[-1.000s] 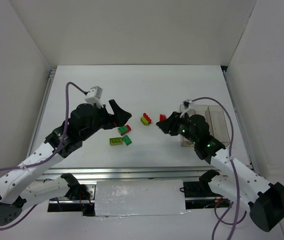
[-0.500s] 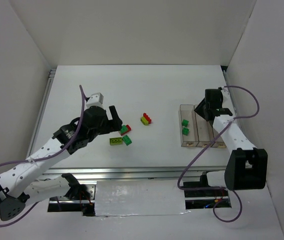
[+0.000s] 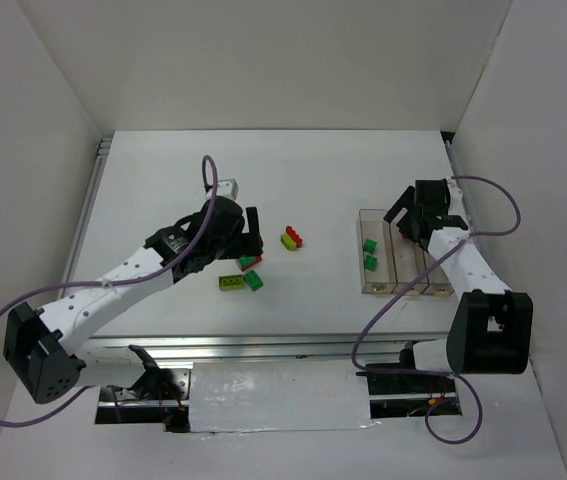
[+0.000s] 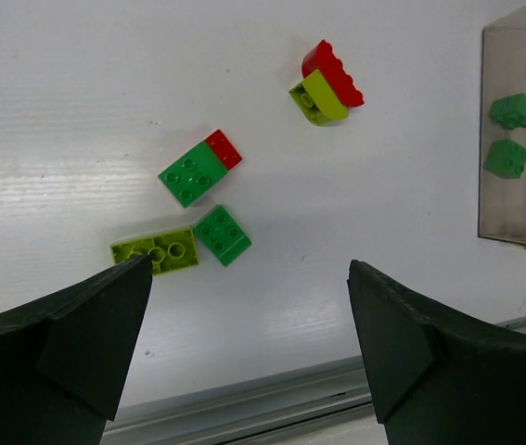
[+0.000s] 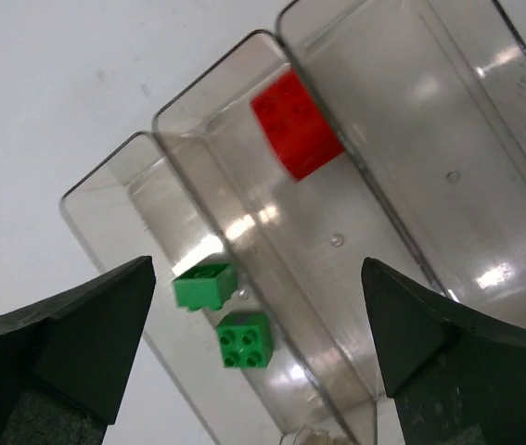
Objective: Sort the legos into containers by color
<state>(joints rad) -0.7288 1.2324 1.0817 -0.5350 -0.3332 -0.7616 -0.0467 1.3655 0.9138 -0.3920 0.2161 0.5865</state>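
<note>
**Sorting legos: both hands spread, loose bricks waiting on the tabletop**

The right hand (image 5: 258, 269) hangs over the containers (image 5: 429, 111) with its jaws wide apart and nothing between them. Below it, a red brick (image 5: 295, 125) sits in the middle bin. Two green bricks (image 5: 205, 284) lie in the end bin beside it.

The left hand (image 4: 249, 271) hovers with jaws just as wide, holding nothing, above the loose legos (image 3: 231, 284) on the tabletop (image 4: 77, 111), well apart from the bins. A green brick (image 4: 188, 174) has a small red piece (image 4: 224, 148) touching its end. A square green brick (image 4: 223, 235) lies just beside a yellow-green brick (image 4: 156, 250). Farther off, a red-and-yellow-green pair (image 4: 326, 88) lies on its side.

These bricks should be light, rigid and smooth-walled, so a loose or skewed pinch would probably let one twist or skid away. The safest hold is across two flat opposite side walls, with the jaws square to the brick and not on the studs. The square green brick leaves little finger room on the side facing its neighbour. Whether the two mixed-colour pairs are clipped together cannot be told; if so, they need pulling apart.
</note>
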